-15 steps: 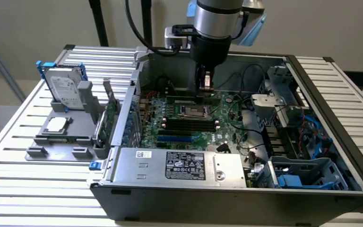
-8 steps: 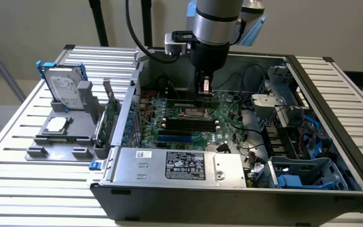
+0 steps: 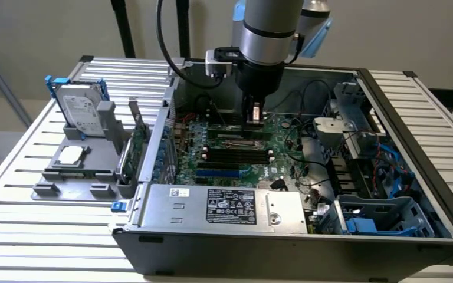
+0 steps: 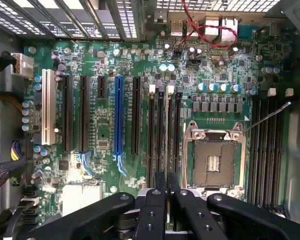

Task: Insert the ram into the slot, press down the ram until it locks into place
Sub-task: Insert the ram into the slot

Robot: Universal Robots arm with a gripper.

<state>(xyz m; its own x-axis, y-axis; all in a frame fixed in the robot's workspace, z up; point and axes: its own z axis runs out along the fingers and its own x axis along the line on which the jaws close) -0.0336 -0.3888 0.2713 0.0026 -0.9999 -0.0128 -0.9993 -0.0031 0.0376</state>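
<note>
Where the open computer case (image 3: 415, 194) comes nearest the exterior camera, a silver power supply (image 3: 219, 206) with a black label lies along its front edge. Behind it sits the green motherboard (image 3: 278, 153), crossed by a blue socket (image 3: 219, 173) and then by a bank of black memory sockets (image 3: 238, 156) running parallel to it. Above that bank the gripper (image 3: 254, 121) reaches down into the case.

Seen from the wrist, its fingers (image 4: 157, 200) are drawn narrow and pinch the ram (image 4: 169, 135), which shows edge-on as a thin pale line running away from the fingertips. The ram lies in line with the slot (image 4: 170, 100), the third of the four sockets counted from the blue one. Whether it is seated or just above the slot cannot be told. White end clips (image 4: 151, 89) stand at the far ends of neighbouring sockets, and the empty CPU socket (image 4: 215, 155) sits just beside the bank.

Farther back, at the exterior view's left, a grey fixture (image 3: 73, 177) on the slatted table (image 3: 22, 194) holds a hard drive (image 3: 81, 112) in a blue frame.
</note>
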